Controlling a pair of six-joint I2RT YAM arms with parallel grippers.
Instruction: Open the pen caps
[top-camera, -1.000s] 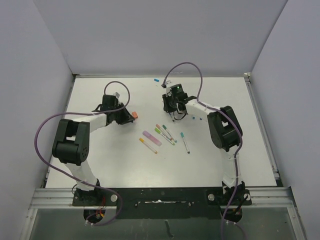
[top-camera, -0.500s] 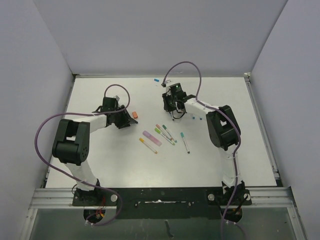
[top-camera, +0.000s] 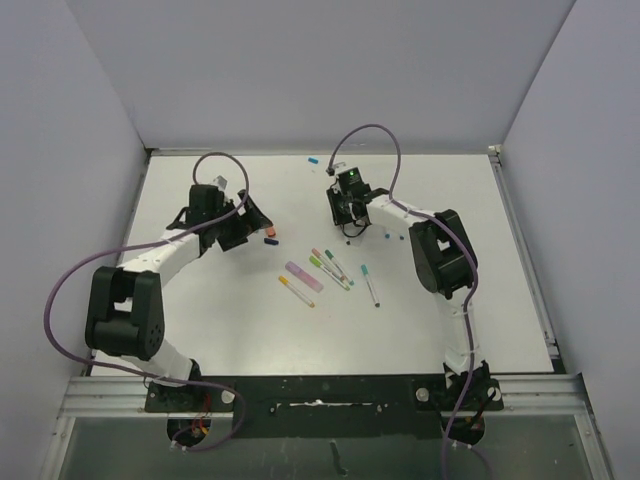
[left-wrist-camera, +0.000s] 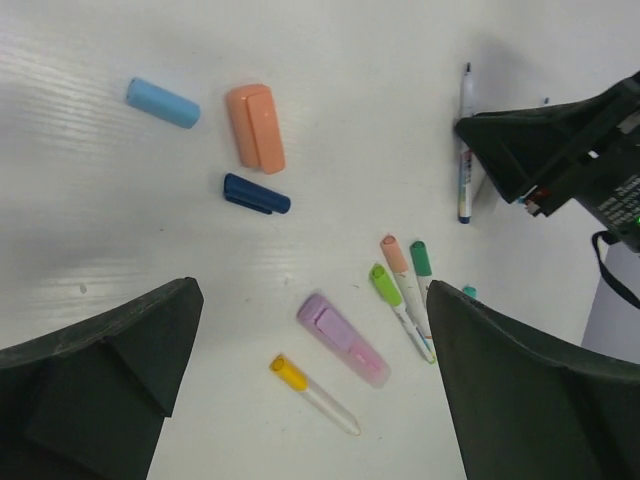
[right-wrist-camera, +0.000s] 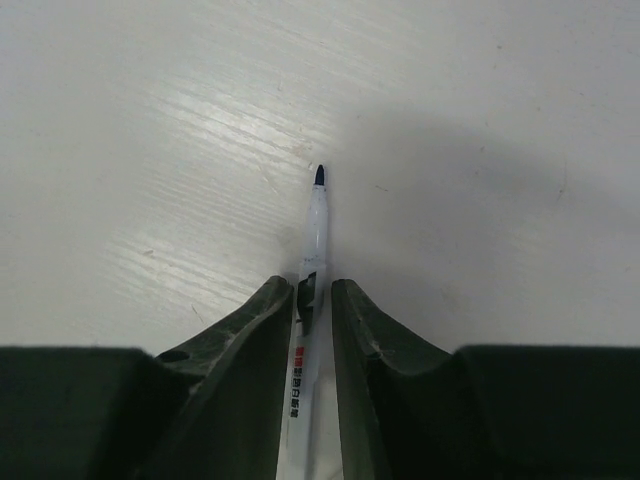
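Right wrist view showed the right gripper (right-wrist-camera: 312, 288) opening around a thin white plastic pen barrel (right-wrist-camera: 315, 225), its bare dark tip pointing to 12 o'clock. The left gripper (left-wrist-camera: 312, 295) hung spread wide. A light-blue stubby plastic cap (left-wrist-camera: 162, 103), a salmon-orange cap (left-wrist-camera: 256, 127) and a dark-blue cap (left-wrist-camera: 256, 194) lay loose at 11 o'clock, and the capped pens (left-wrist-camera: 400, 290) at 5 o'clock.
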